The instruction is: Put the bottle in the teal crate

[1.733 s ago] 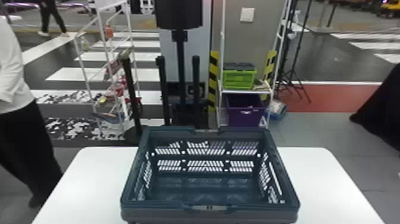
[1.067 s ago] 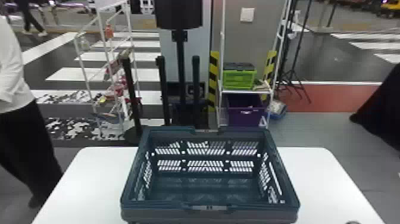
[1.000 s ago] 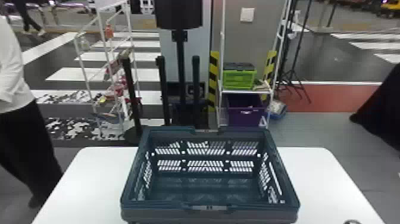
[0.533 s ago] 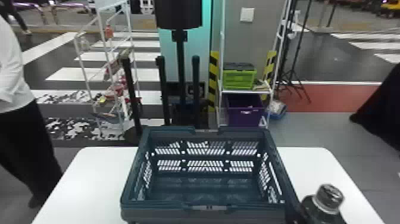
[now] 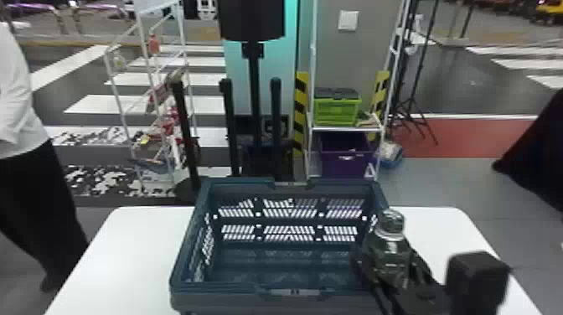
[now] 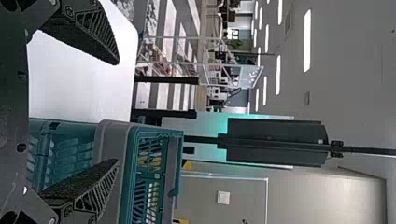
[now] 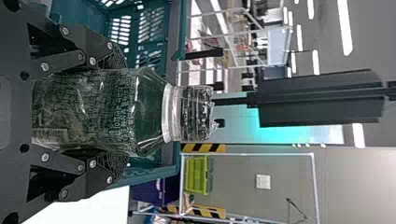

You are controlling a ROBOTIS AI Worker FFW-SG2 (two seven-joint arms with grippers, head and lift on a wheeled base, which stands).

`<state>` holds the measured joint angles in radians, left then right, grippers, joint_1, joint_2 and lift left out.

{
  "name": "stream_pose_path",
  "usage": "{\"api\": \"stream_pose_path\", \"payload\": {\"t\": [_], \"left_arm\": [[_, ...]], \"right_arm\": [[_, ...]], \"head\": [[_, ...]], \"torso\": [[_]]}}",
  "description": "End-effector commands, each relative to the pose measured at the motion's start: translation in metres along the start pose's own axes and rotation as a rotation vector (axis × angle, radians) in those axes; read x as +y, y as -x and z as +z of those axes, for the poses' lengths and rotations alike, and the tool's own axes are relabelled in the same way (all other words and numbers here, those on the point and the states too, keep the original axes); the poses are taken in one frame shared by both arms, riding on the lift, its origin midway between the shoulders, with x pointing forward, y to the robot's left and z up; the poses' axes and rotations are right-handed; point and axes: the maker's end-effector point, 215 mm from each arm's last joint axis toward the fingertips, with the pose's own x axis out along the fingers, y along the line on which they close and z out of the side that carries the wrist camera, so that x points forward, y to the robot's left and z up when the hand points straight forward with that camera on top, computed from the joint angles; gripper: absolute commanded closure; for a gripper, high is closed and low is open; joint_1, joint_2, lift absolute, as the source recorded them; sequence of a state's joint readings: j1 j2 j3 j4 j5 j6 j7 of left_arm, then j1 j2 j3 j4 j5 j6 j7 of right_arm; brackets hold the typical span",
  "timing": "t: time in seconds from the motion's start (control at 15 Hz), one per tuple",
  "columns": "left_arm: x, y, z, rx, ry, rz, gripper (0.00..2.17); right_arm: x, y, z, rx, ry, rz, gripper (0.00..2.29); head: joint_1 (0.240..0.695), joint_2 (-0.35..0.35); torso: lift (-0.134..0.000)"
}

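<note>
The teal crate (image 5: pixel 180 268) stands on the white table. At its right side my right gripper (image 5: pixel 391 268) is shut on the dark, clear-capped bottle (image 5: pixel 392 247), which is upright with its cap up, overlapping the crate's right wall in the head view. In the right wrist view the bottle (image 7: pixel 107 109) is clasped between both fingers of the right gripper (image 7: pixel 119 109), with the crate (image 7: pixel 175 42) behind. My left gripper (image 6: pixel 116 112) stands open with nothing between its fingers, and the crate (image 6: pixel 112 140) is beyond them.
The white table (image 5: pixel 104 259) extends on both sides of the crate. Behind it are black posts (image 5: pixel 274 125) and a shelf rack with a green crate (image 5: pixel 337 111) and a purple bin (image 5: pixel 345 155). A person stands at the far left.
The right gripper and the bottle have come in from the lower right edge and moved up and left to the crate's right side. The crate has stayed put.
</note>
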<state>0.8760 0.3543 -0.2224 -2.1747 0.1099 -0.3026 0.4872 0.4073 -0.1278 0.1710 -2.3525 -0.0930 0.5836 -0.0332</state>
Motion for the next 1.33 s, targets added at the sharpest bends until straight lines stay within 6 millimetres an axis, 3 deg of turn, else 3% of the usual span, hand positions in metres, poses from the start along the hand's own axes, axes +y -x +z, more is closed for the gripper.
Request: {"api": "stream_pose_path", "payload": {"t": [0.0,0.27,0.53,0.87,1.07,1.27], "left_arm": [[0.000,0.001,-0.001,0.002,-0.001,-0.001,0.14],[0.001,0.002,-0.003,0.000,0.002,-0.002,0.14],[0.002,0.003,-0.003,-0.006,0.007,0.001,0.14],[0.004,0.004,-0.006,-0.003,0.007,0.004,0.14],[0.006,0.003,-0.007,-0.003,0.011,0.007,0.14],[0.008,0.003,-0.006,-0.003,0.011,0.011,0.14]], "right_arm": [[0.019,-0.030,-0.004,0.082,0.034,0.033,1.66],[0.054,-0.074,-0.002,0.163,0.068,0.107,1.66],[0.074,-0.110,-0.022,0.298,0.065,0.154,1.66],[0.081,-0.154,-0.042,0.381,0.037,0.173,1.66],[0.097,-0.171,-0.054,0.429,0.020,0.205,1.66],[0.100,-0.187,-0.059,0.422,-0.009,0.209,1.66]], "head": [[0.499,0.000],[0.499,0.000],[0.499,0.000],[0.499,0.000],[0.499,0.000],[0.499,0.000]], "torso": [[0.000],[0.000],[0.000],[0.000],[0.000],[0.000]]}}
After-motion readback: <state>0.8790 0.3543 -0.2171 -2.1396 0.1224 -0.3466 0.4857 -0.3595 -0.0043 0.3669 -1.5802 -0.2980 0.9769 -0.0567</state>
